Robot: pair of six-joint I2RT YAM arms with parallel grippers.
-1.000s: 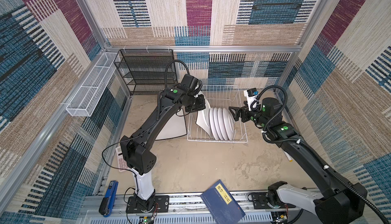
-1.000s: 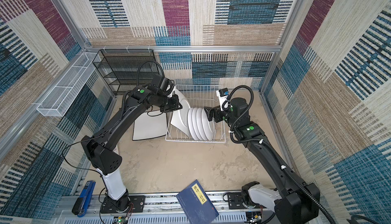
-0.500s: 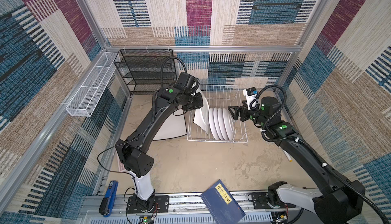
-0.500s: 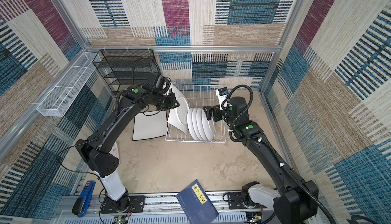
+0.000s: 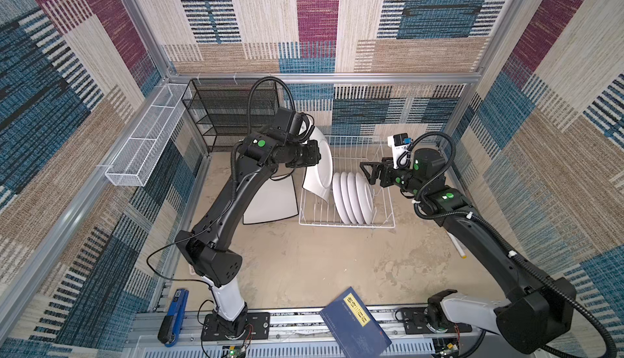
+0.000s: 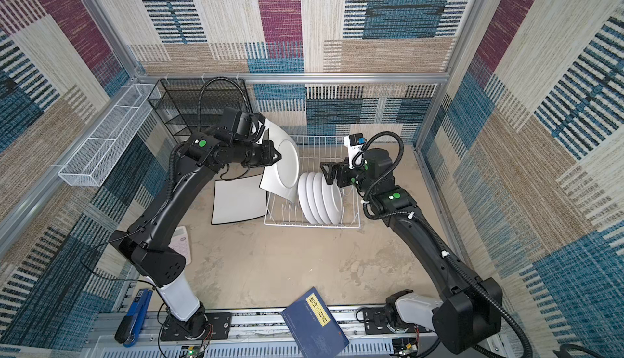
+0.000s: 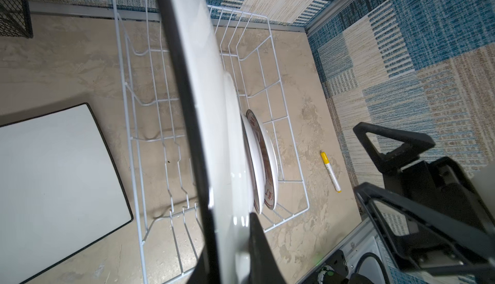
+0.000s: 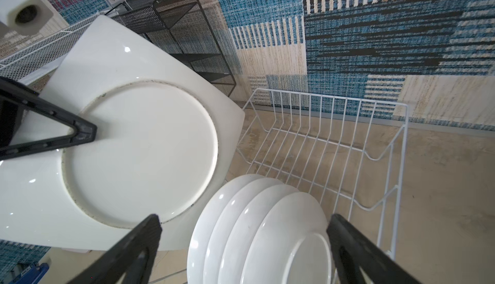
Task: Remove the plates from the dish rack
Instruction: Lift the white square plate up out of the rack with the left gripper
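Woven patchwork panels in blue, magenta, beige and striped cream cover the walls (image 5: pixel 317 18) on three sides of a booth framed by bare aluminium rails (image 5: pixel 324 77), under soft, even light that casts only faint shadows. A black mesh shelf unit (image 5: pixel 233 109) stands in the back left corner on the mottled beige counter (image 5: pixel 320 261). A long white mesh tray (image 5: pixel 141 147) hangs along the left wall's rail, just beside the shelf unit.
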